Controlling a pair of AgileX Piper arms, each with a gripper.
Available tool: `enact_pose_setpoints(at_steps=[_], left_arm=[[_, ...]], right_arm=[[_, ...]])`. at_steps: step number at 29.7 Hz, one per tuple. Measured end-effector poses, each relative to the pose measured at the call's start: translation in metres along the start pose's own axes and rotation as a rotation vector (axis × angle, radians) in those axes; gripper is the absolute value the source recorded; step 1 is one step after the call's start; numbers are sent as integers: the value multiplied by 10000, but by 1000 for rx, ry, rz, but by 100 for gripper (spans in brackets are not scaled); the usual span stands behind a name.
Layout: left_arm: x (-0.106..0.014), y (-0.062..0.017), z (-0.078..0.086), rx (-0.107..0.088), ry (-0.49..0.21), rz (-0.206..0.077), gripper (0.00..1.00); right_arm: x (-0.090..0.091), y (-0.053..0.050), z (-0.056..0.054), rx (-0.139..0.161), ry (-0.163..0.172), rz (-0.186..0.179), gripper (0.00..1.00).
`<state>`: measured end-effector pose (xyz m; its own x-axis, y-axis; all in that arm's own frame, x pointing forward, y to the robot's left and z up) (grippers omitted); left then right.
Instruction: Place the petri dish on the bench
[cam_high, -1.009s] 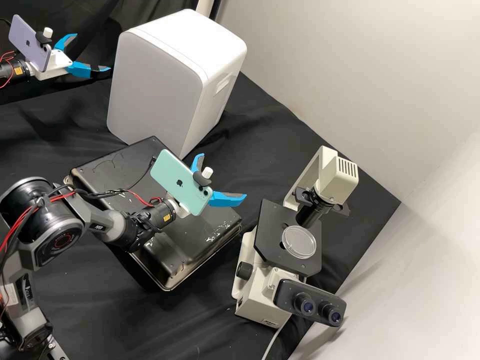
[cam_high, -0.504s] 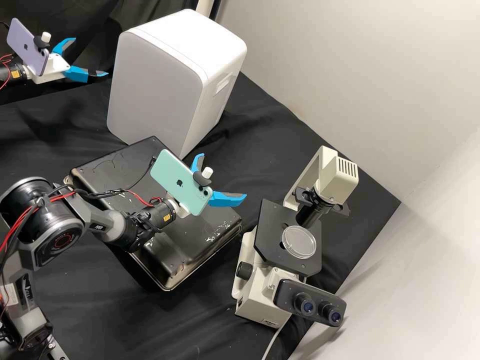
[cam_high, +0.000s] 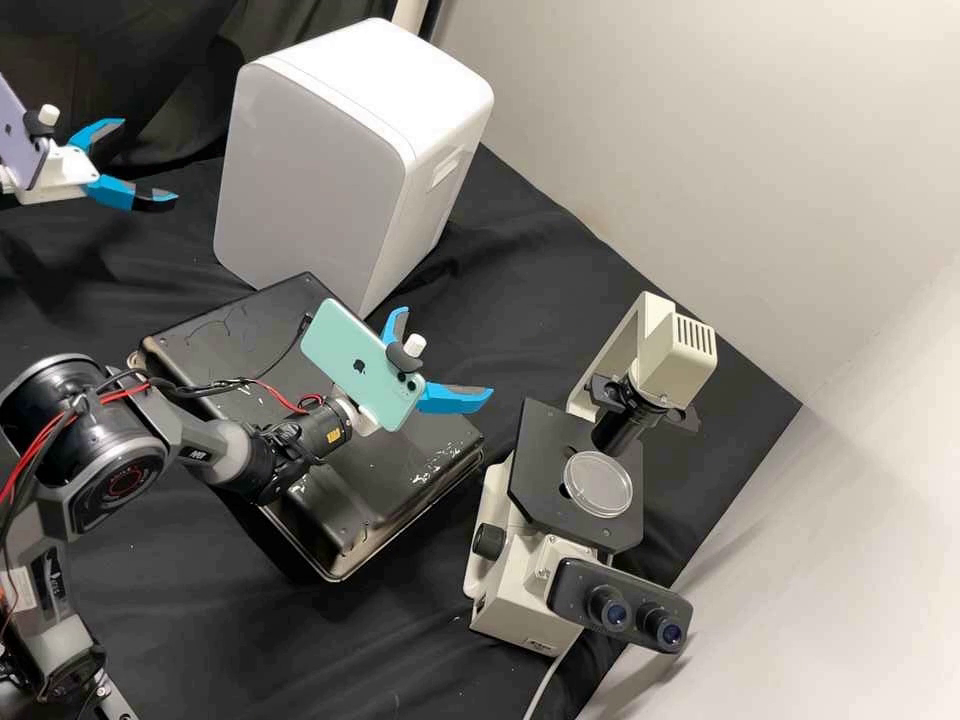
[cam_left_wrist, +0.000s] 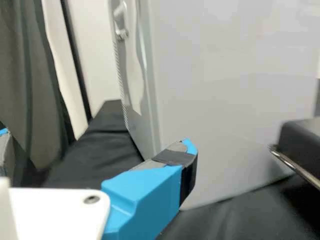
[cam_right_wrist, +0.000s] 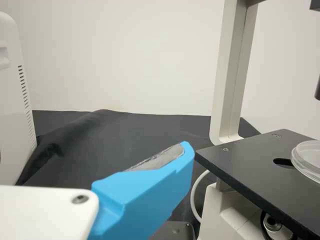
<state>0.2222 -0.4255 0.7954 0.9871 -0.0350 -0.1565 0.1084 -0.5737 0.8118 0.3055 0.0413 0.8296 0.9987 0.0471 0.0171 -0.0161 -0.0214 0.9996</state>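
Nearest the camera, microscope (cam_high: 512, 590): sitting on the black-draped worktop (cam_high: 520, 260), eyepieces facing the camera, white lamp housing rising on its far side.
stage (cam_high: 545, 455): flat black plate, sticking out over the microscope body.
petri dish (cam_high: 598, 483): lying flat on the stage, clear and round, just beside the dark lens column. Nothing is touching it and it is not resting on the worktop. In the right wrist view its rim (cam_right_wrist: 309, 159) is showing at the stage's edge.
right gripper (cam_high: 446, 352): hovering over the tray's corner nearest the microscope, pointing toward the stage, clearly apart from the petri dish.
right fingers (cam_high: 455, 398): standing wide apart, gripping nothing.
tray (cam_high: 250, 330): dark and shallow, lying on the worktop between the right arm and the white box.
white box (cam_high: 340, 140): standing upright behind the tray, rounded corners, vent slots on one side.
left gripper (cam_high: 148, 160): hanging at the far left, beside the white box, above the cloth.
left fingers (cam_high: 120, 192): spread apart, gripping nothing.
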Motion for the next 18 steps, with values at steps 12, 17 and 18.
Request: enact_pose_setpoints(at_steps=[12,17,18], left_arm=[[-449,57,230,17,-128,80,100],[-520,147,367,38,-202,138,100],[-533,164,392,41,-216,150,100]], right_arm=[[0,0,0,0,0,0,100],[0,0,0,0,0,0,100],[0,0,0,0,0,0,100]])
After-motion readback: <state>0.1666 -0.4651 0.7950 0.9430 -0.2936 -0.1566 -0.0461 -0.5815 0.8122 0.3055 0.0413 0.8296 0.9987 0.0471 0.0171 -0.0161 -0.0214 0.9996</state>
